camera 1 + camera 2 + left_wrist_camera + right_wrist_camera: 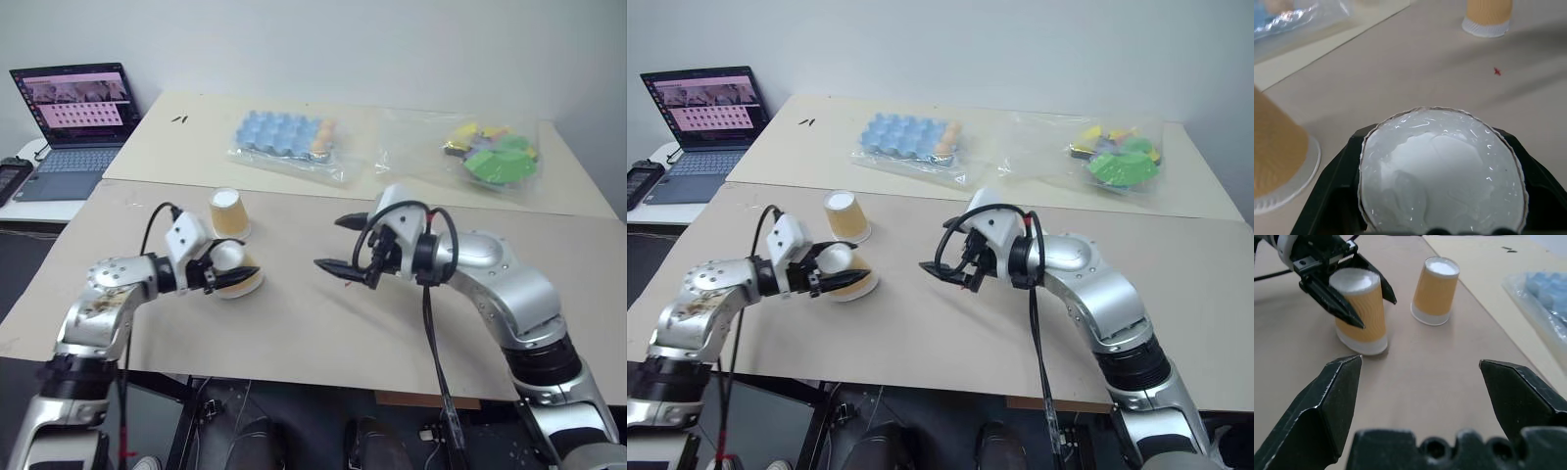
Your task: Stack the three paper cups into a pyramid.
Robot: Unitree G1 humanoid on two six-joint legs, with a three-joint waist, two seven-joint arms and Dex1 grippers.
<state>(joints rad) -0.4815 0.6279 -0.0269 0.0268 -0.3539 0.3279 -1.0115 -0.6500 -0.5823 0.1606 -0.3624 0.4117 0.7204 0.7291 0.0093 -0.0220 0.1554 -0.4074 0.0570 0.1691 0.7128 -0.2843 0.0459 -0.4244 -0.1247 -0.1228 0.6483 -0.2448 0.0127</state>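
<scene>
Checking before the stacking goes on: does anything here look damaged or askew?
The paper cup in the left gripper leans slightly, and its white base looks wrinkled with an uneven edge, possibly squeezed. The second cup beside it stands straight and intact.

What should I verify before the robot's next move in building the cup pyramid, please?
1. Left gripper closed on the near paper cup: ok, a finger on each side.
2. That cup inverted, white base up: ok.
3. That cup clear of the table: cannot tell.
4. Second paper cup standing inverted: ok.
5. Third paper cup located: ok, standing inverted in the left wrist view.
6. Two base cups side by side and touching: not ok, the cups stand apart.
7. Right gripper open and empty: ok.
</scene>
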